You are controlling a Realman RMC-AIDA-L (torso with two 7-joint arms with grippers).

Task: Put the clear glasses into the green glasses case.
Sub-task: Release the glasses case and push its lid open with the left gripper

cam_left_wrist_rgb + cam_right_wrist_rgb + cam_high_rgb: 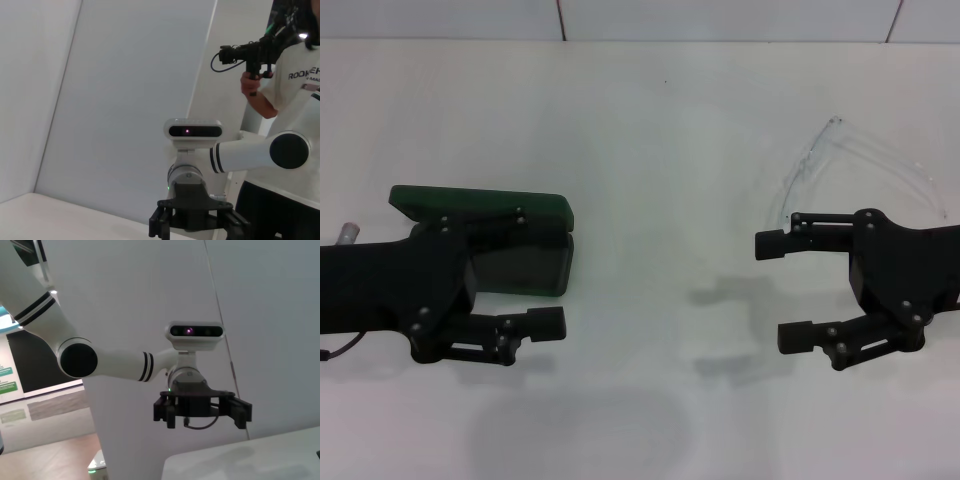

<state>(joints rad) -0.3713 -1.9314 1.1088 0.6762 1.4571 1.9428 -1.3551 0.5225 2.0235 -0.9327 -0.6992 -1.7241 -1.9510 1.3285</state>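
— Near the tabletop's (650,150) left edge, what was there?
— The green glasses case (485,205), lid up, under the spread left gripper (555,275).
— And the clear glasses (860,165)?
— By the right edge, behind the spread right gripper (782,290).

Robot lab — white table (650,150), plain partition walls (125,100), person with a hand controller.

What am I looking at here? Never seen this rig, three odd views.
It is a two-armed robot at a white table. The head view looks down from its head camera: the left gripper is open over the open green glasses case, and the right gripper is open and empty beside the clear glasses, which lie on the table. Nothing is held. The two wrist views come from cameras on the arms, each looking at the other arm. A person stands behind it holding a hand controller.
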